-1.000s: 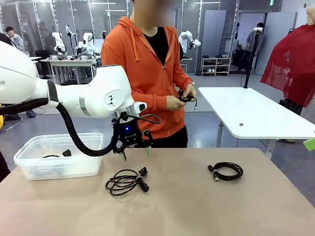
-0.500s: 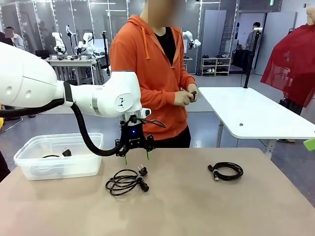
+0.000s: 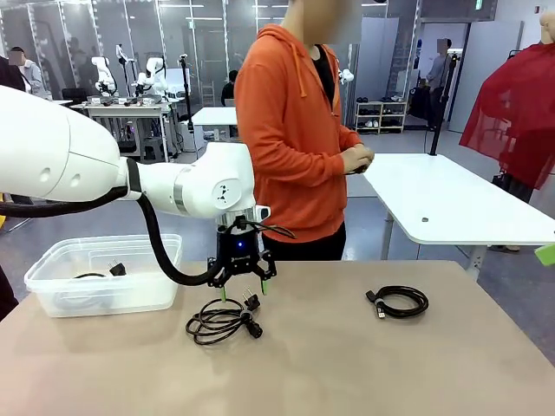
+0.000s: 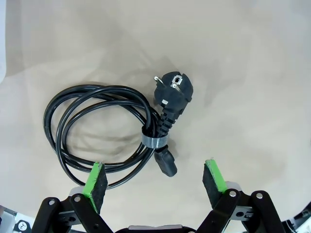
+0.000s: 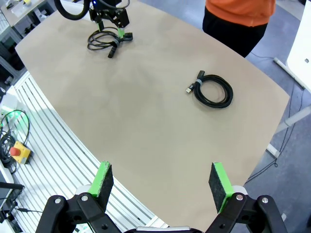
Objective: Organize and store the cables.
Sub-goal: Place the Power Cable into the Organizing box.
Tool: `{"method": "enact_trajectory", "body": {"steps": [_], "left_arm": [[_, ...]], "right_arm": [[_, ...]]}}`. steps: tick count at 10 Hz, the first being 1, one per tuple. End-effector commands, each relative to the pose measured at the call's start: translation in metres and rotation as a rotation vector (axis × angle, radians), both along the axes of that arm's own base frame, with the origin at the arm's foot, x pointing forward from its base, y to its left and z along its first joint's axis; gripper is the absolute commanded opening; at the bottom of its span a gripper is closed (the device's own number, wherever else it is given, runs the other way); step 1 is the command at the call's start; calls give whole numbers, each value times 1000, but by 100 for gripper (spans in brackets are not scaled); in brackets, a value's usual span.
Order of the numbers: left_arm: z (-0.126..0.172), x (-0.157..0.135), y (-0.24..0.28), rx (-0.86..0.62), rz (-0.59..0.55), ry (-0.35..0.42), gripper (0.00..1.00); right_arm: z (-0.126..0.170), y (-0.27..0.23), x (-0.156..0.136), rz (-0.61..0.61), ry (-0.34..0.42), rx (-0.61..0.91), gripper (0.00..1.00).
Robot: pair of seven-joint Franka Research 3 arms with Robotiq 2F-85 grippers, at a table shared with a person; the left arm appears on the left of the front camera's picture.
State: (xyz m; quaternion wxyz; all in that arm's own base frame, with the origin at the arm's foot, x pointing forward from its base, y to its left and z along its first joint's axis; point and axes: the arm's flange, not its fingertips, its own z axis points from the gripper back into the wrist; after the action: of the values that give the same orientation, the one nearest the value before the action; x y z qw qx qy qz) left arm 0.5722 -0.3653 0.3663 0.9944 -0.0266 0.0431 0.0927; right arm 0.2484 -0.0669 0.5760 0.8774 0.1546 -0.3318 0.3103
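1. The left pincer is held spread wide with its green pads pointing down. It hangs just above a loosely coiled black power cord with a chunky round plug on the beige worktop, and nothing is gripped.
2. In the left wrist view, one pad is seen over the lower strands of the power cord and the other over bare worktop. The grey tie strap and the small connector end lie between the pads.
3. A poor catch is judged the main hazard. If only a strand or two is pinched beside the strap, the coil could sag, swing or slip out once lifted, and the heavy plug could snag on a rim.
4. A clear plastic bin stands well to the left on the worktop, and a black cord end is already seen inside it.
5. A second, tighter coil of thin black cable lies well apart to the right, untouched.
6. The right pincer is held spread and empty, high over the near edge of the worktop. That second coil is seen far below it.
7. A person in an orange hoodie stands at the far side with both hands together. What they hold cannot be told.
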Motion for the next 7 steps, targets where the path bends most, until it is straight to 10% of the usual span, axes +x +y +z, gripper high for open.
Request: {"method": "enact_trajectory", "body": {"steps": [1,7], "left_arm": [[-3,5,0,-4,-18,38,100],[-21,8,4,-5,-31,65,100]], "right_arm": [[0,0,0,-10,2,-8,100],[0,0,0,-10,2,-8,100]]}}
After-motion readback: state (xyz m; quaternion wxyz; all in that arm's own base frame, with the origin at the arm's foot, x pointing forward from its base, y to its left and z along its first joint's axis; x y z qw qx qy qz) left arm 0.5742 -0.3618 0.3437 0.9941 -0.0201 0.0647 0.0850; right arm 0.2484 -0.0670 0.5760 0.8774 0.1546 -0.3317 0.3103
